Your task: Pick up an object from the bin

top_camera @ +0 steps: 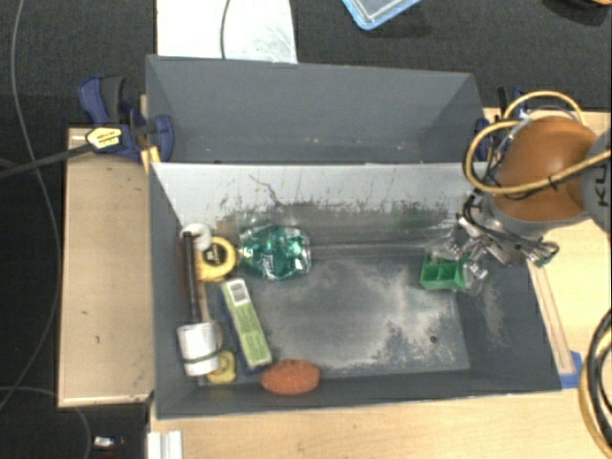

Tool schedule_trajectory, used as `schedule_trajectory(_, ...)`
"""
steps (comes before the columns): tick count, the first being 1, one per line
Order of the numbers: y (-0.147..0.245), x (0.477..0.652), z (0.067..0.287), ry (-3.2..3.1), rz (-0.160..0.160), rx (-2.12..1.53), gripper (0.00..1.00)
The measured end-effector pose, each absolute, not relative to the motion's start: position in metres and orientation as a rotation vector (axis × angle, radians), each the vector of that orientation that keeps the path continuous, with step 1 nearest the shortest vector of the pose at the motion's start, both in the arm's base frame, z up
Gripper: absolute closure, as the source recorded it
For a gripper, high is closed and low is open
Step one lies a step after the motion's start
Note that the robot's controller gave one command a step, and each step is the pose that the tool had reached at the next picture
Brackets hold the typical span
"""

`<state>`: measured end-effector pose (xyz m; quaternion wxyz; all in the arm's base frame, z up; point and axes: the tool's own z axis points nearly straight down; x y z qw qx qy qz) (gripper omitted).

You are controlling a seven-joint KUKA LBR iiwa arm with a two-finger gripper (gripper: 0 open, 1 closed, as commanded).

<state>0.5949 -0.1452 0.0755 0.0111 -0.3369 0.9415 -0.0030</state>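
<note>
The gripper (467, 262) is low at the right side of the bin (316, 113), right up against a small green block (438, 275) that sits on its own, middle-right of the frame. Honestly can't tell if the jaws are open or closed, or if they've got it. The block looks like hard plastic, so I'd guess light, stiff and maybe a bit slick. I'd pinch it across its flat sides. The crinkly green packet (274, 251), green stick pack (247, 323) and orange lump (290, 378) sit way off at the left.

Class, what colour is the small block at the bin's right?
The block is green, in the camera view.
</note>
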Motion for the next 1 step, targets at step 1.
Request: schedule_trajectory(1, -0.1452, 0.5949, 0.0755, 2.937, -0.009, -1.051, 1.0)
